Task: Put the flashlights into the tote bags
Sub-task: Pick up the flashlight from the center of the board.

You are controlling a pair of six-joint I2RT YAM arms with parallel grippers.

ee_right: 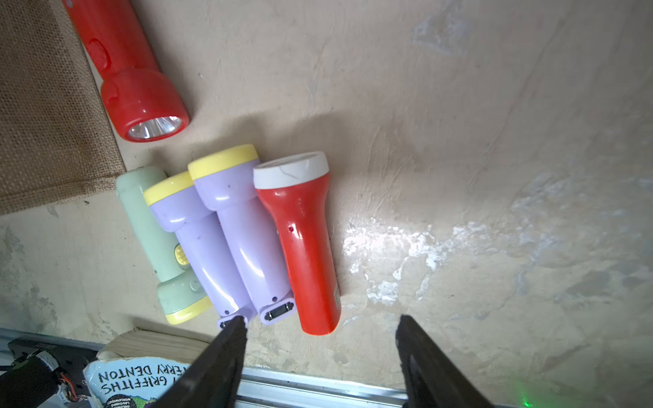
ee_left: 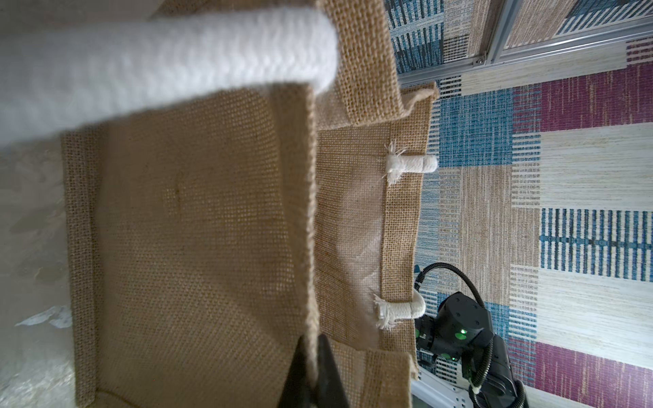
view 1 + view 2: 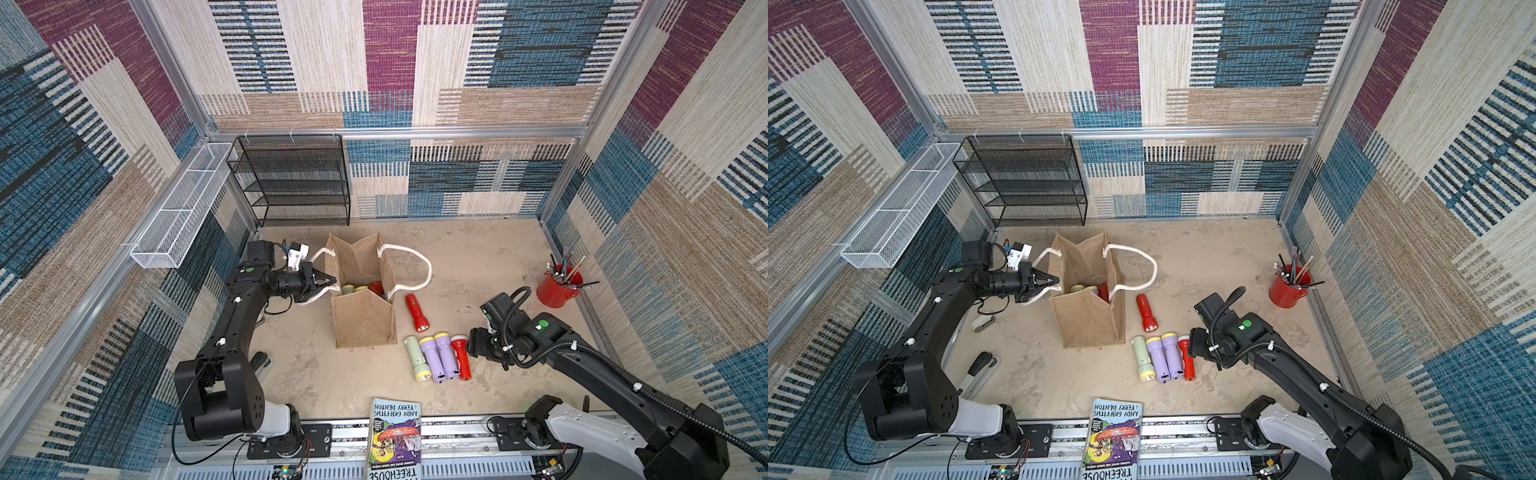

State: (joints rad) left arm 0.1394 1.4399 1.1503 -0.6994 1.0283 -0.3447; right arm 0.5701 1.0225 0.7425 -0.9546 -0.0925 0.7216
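Five flashlights (image 3: 442,357) lie outside. My left end effector (image 3: 333,282) clenches the tote bag (image 3: 363,320) rim; my released right end effector (image 1: 323,319) should next grasp the white-headed red flashlight (image 1: 300,240).

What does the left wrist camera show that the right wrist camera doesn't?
Left wrist only: the left gripper shut on the rim of the bag, a white handle, and the right arm beyond. Right wrist only: the open right gripper near four flashlights lying side by side, a lone red flashlight, and a book. Both: the bag and the table.
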